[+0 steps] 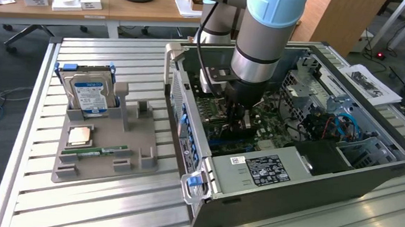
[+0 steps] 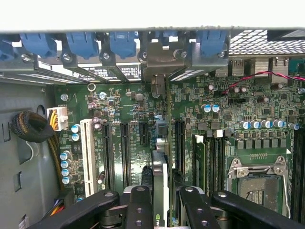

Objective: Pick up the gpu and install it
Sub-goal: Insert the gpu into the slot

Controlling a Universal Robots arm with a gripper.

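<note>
Currently, station notes:
Arm: reaches down into the open computer case (image 1: 368,171), which lies on its side on the slatted table (image 1: 77,201).
Gripper (image 2: 162,200): fingers (image 2: 139,205) pinched narrowly on the gpu (image 2: 161,176), gripping it edge-on.
Gpu: upright over the motherboard (image 2: 238,143), amid the black expansion slots (image 2: 125,152), its end bracket up against the rear slot opening (full seating cannot be judged).
Holder tray (image 1: 101,160): at the exterior view's left, carrying a hard drive (image 1: 91,96), a CPU (image 1: 80,135) and a memory stick (image 1: 105,151).
</note>
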